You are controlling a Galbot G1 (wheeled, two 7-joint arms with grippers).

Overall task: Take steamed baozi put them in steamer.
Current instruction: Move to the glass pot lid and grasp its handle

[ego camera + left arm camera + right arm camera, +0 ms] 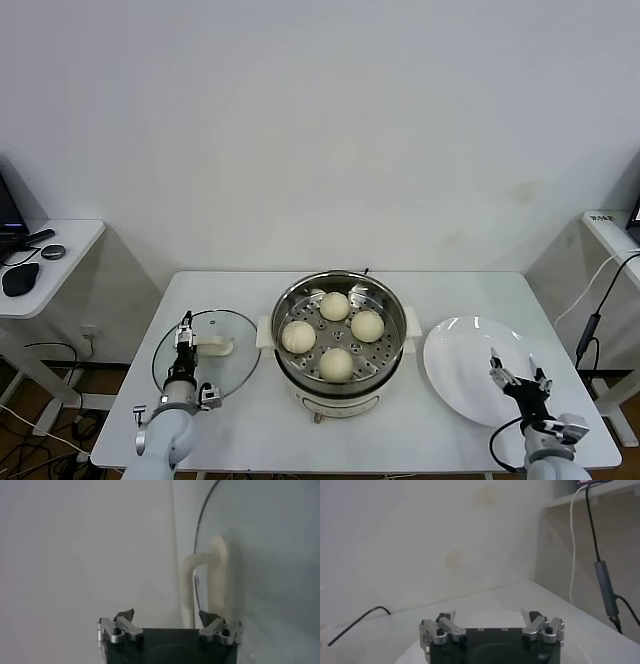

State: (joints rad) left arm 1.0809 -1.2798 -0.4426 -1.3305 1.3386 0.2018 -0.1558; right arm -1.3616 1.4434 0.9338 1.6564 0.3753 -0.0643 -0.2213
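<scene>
At the near left corner of the white table (240,430), the left gripper (185,333) hangs with its fingers spread wide and holding nothing, just over the left part of the round glass lid (235,375), whose white handle (214,347) lies just beside the fingertips; in the left wrist view that handle (212,580) arches up right ahead of the open jaws. Between lid and steamer (340,335) a narrow strip of bare tabletop remains. At the near right corner, the right gripper (518,378) is likewise spread and empty, poised over the near rim of the flat white plate (460,360), close to the table's front edge. The steamer stands mid-table, its shiny steel wall ringing a perforated floor on which all four steamed baozi (335,306) sit: smooth, round, cream-white, unmarked, set in a diamond and slightly apart.
</scene>
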